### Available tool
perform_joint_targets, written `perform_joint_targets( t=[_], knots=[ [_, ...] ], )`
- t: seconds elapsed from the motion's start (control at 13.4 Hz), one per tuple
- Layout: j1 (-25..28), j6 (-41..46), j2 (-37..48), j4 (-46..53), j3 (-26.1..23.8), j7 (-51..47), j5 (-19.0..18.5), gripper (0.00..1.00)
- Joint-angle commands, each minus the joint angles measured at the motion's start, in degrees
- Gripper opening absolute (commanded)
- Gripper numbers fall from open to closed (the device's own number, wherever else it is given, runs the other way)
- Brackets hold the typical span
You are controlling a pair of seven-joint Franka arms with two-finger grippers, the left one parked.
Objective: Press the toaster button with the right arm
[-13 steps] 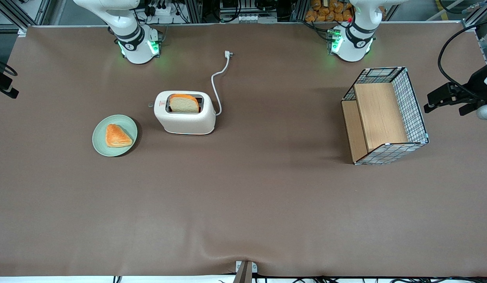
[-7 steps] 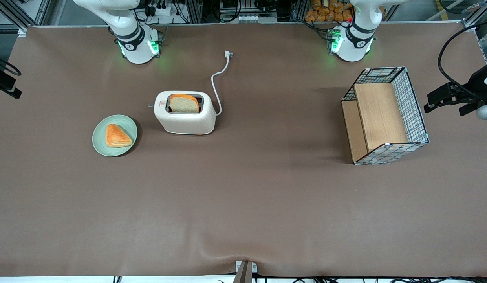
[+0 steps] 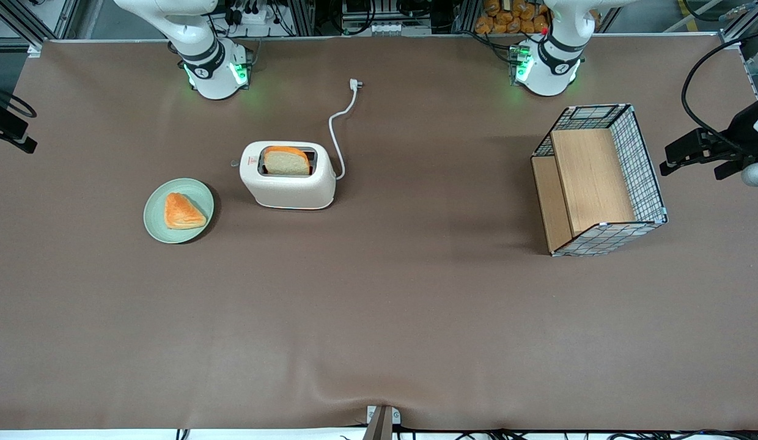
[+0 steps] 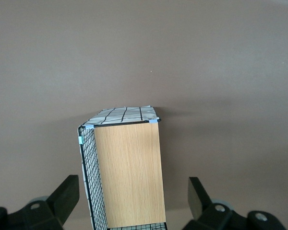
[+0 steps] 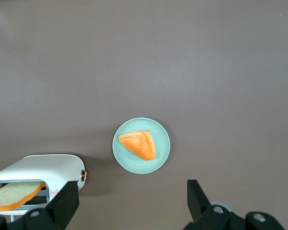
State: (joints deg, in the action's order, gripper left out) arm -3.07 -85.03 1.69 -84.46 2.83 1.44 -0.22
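Observation:
The cream-white toaster [image 3: 287,186] stands on the brown table with a slice of bread [image 3: 286,161] upright in its slot. The toaster button [image 3: 234,163] is a tiny tab on its narrow end, the end that faces the plate. My right gripper [image 3: 9,131] hangs at the working arm's edge of the table, well apart from the toaster. In the right wrist view the gripper [image 5: 132,196] is open with only bare table between its fingers. That view also shows the toaster [image 5: 38,167], its button [image 5: 84,176] and the bread [image 5: 14,196].
A green plate [image 3: 156,223] with a triangular pastry [image 3: 182,211] sits beside the toaster's button end, also seen as the plate [image 5: 159,155]. The white cord and plug [image 3: 354,84] trail toward the arm bases. A wire-and-wood basket [image 3: 599,183] lies toward the parked arm's end.
My right gripper has crept slightly inward over the table's edge. Toaster, bread and plate have not moved.

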Motion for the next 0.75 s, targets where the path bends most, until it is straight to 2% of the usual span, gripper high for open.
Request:
perform_joint_targets(
  t=[0.0,0.67],
  knots=[
    [0.17,0.13,0.33,0.35,-0.46,-0.82,-0.92,1.00],
    [0.08,-0.05,-0.11,0.35,-0.46,-0.38,-1.09,1.00]
  ],
)
